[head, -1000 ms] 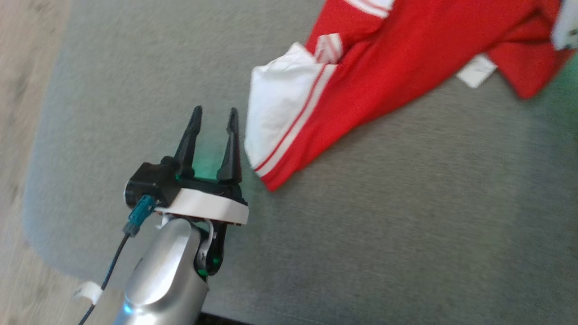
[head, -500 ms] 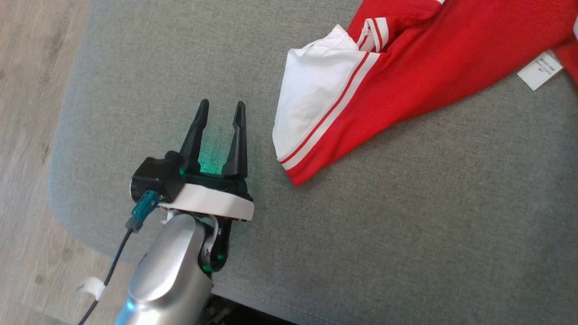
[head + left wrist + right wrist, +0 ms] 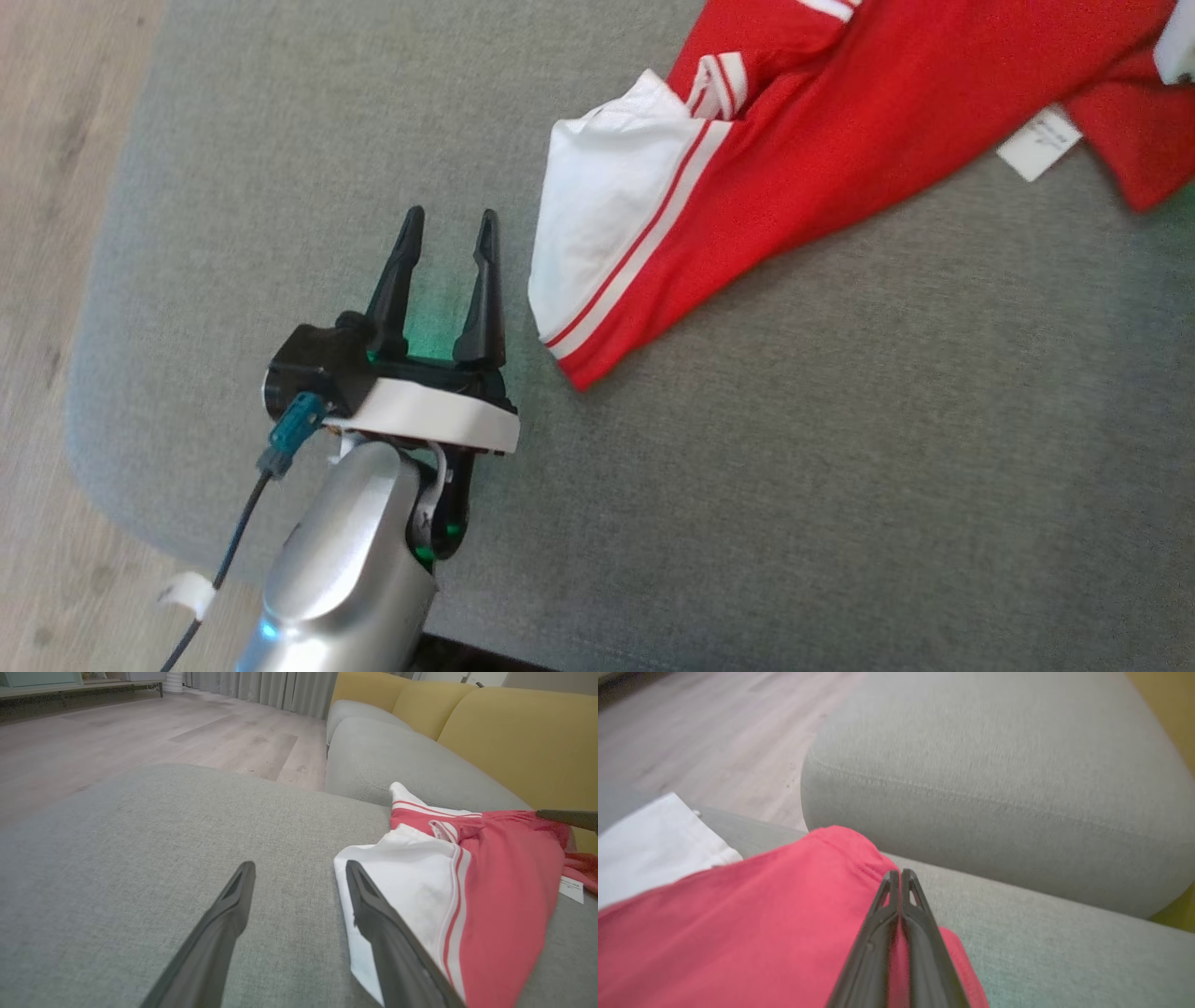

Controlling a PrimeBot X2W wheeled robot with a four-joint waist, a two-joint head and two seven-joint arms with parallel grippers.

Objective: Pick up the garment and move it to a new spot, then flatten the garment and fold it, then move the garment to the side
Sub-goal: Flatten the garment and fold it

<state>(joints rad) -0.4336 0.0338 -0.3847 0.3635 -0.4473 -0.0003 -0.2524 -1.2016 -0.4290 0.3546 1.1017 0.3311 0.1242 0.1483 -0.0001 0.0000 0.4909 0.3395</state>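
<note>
The grey cushion (image 3: 840,467) is the work surface, with wood floor (image 3: 47,187) beyond its rounded corner. The garment (image 3: 840,121), red with white stripes, lies crumpled across the far right part of the cushion. Its white panel (image 3: 597,215) points toward the corner.

The step in hand looks like the pick-up. The right gripper (image 3: 900,873) has its fingers pressed together over a raised red fold and seems to pinch it, though the cloth between the tips is hard to make out. The left gripper (image 3: 450,217) hovers over bare cushion just beside the white panel, fingers spread wide and holding nothing.

To lift well, the right arm should probably rise slowly first, so a weak pinch shows itself before the cloth leaves the cushion. The left gripper would do best to take the white panel's near edge, so the garment hangs from two points rather than bunching. The small white label (image 3: 1038,142) sticking out from the red edge should not be grabbed by mistake.

Against the earlier frames, the whole head view has shifted, which is the camera's doing. The left gripper remains wide open beside the white panel, while the right gripper has closed.
</note>
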